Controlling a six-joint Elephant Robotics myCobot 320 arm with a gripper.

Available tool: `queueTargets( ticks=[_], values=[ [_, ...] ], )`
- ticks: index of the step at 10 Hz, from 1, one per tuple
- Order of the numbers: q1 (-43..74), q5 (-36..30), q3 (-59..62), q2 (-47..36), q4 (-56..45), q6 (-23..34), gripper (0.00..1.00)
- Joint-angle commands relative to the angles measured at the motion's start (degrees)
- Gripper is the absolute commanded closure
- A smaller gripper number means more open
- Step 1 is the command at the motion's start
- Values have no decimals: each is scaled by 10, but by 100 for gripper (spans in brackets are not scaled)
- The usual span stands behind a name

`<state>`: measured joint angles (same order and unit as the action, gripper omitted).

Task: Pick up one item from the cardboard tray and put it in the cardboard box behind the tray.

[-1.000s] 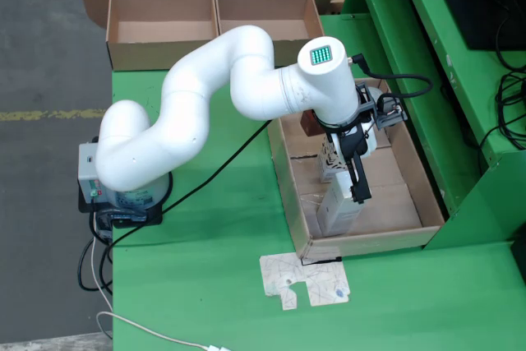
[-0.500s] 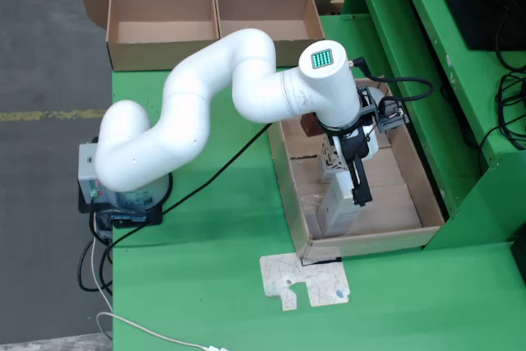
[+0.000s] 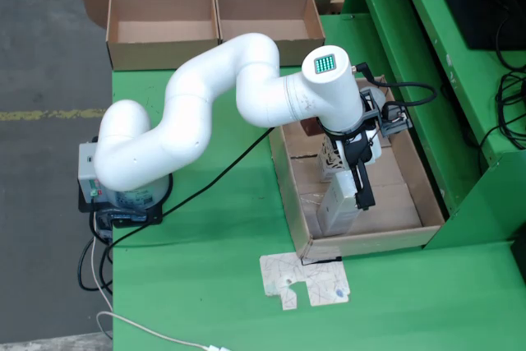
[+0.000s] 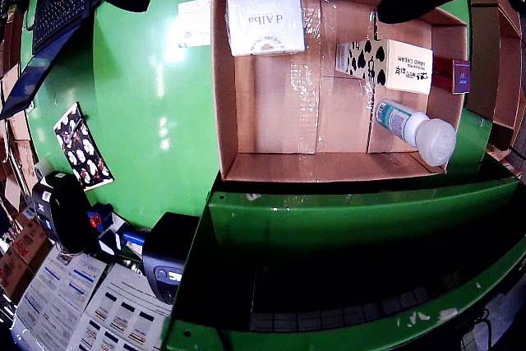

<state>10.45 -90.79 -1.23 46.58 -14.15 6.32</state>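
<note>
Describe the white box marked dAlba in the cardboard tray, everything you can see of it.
The dAlba box is a white, roughly square carton, apparently glossy card, with grey "dAlba" lettering that reads upside down in the gripper view. It stands upright on the floor of the cardboard tray, tucked into the upper left corner in that view, close against the walls. It looks closed and undamaged. Nothing rests on it, and it lies apart from the other items.

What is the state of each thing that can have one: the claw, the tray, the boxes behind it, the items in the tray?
claw: above the tray, holding nothing; open or shut cannot be told
cardboard tray: open-topped, holds four items
white box: standing upright, closed
spotted hand cream box: lying on its side, closed
bottle: lying on its side, capped
dark red box: in the corner, mostly hidden
two cardboard boxes: open, nothing seen inside
</note>
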Motion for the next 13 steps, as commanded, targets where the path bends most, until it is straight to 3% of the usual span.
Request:
queueTargets(
  ticks=[1, 13],
  values=[
    [9, -1, 12, -8, 14, 8, 0],
    [10, -10, 12, 34, 28, 13, 0]
  ],
)
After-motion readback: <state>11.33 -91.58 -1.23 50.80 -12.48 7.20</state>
